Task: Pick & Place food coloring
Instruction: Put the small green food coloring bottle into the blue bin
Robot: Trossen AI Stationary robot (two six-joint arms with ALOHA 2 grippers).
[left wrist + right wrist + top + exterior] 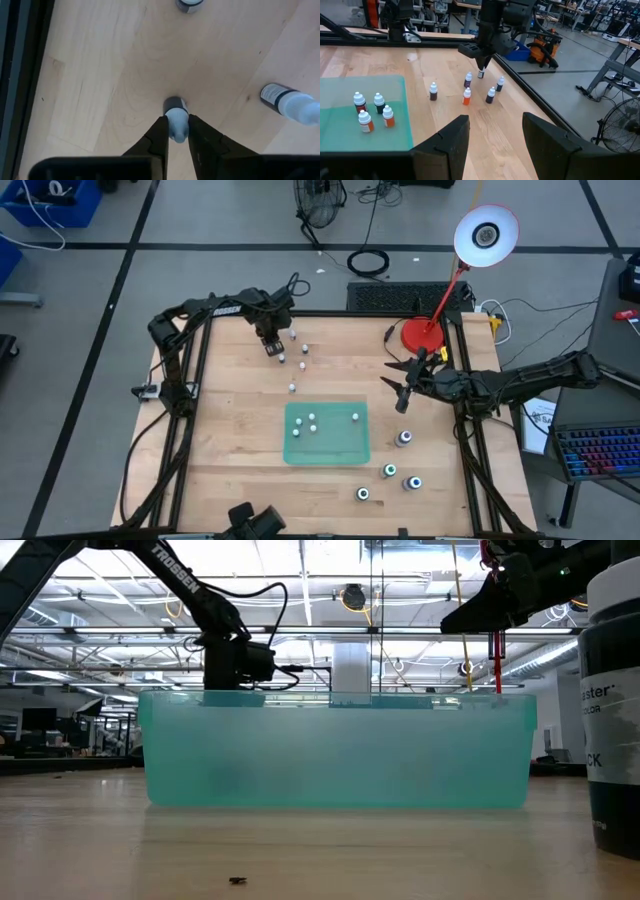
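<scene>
My left gripper (175, 131) sits at the far-left part of the worktop (230, 430), fingers (156, 135) closing onto the white cap of one small food coloring bottle (175, 118) standing upright; both fingers look pressed against the cap, though I can't say the grip is fully set. More loose bottles (467, 96) stand just beside it, near the far edge

Handling guess: tiny, light, rigid plastic, smooth and likely slippery, narrow so it tips easily. Best hold is across the cap or neck from above, squarely, so it won't pop out or knock over neighbours

Centre: green translucent tray (300, 452) with five bottles (372, 112) standing inside, so the job looks partly done

Right: my right gripper (492, 131) hovers above the worktop near the red lamp base (422, 334), fingers apart, holding nothing. Four bigger bottles with grey bodies (404, 438) stand near the right front corner, well apart from the tray

Surface is pale wood, flat, framed by black rail. Room beyond: open lab, benches, cables, a fan
</scene>
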